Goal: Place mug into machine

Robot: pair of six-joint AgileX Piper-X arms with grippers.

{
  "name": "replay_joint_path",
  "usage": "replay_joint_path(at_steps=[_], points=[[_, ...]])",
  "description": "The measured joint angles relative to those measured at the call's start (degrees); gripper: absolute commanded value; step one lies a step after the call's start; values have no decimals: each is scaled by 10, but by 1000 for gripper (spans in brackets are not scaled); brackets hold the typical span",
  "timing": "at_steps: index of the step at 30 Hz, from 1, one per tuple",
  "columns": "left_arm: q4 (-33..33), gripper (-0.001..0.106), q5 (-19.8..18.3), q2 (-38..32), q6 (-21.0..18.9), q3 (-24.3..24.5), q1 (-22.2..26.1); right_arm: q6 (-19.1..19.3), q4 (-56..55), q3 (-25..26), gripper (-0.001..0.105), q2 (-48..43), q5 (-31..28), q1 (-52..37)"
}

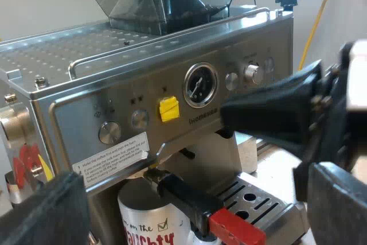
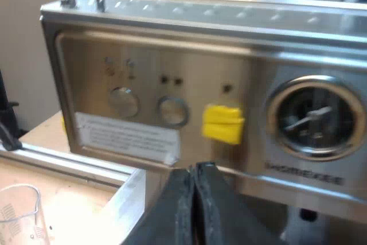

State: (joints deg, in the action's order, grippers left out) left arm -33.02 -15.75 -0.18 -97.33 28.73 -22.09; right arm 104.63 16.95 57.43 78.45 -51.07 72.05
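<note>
**Inspector:** Item one, the mug (image 1: 148, 225). Location?

**Assistant:** Upright at the front of the espresso machine (image 1: 143, 73), directly beneath the locked holder (image 1: 186, 196), whose red-ended handle juts out above it. Its base is hidden, so contact with the drip tray (image 1: 261, 194) cannot be confirmed.

**Inspector:** Left pincer?

**Assistant:** The left pincer (image 1: 198, 179) is released, with its fingers spread wide and the mug seen between them. Neither finger appears to touch it.

**Inspector:** Right pincer?

**Assistant:** The right pincer (image 2: 195, 182) is clenched on nothing, fingers pressed together. It sits close to the machine's front panel, below the yellow tab (image 2: 222, 123). A measuring glass (image 2: 20, 216) stands on the surface (image 2: 74, 199), well apart.

**Inspector:** Progress?

**Assistant:** In my judgement the placement is essentially done: the mug is in position and the grip is let go. What remains is drawing the left arm clear without knocking the mug, then verifying that it sits squarely under the holder.
</note>
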Motion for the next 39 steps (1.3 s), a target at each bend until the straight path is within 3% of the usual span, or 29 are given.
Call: replay_joint_path(at_steps=[15, 35, 37, 39], points=[[0, 78, 0, 0, 0, 0, 0, -28, 0, 64, 0, 83, 6, -62], [0, 78, -2, 0, 0, 0, 0, -43, -24, 68, 0, 80, 44, -87], [0, 78, -2, 0, 0, 0, 0, -43, -49, 69, 2, 72, 49, -81], [0, 78, -2, 0, 0, 0, 0, -45, -81, 69, 16, 62, 50, -73]])
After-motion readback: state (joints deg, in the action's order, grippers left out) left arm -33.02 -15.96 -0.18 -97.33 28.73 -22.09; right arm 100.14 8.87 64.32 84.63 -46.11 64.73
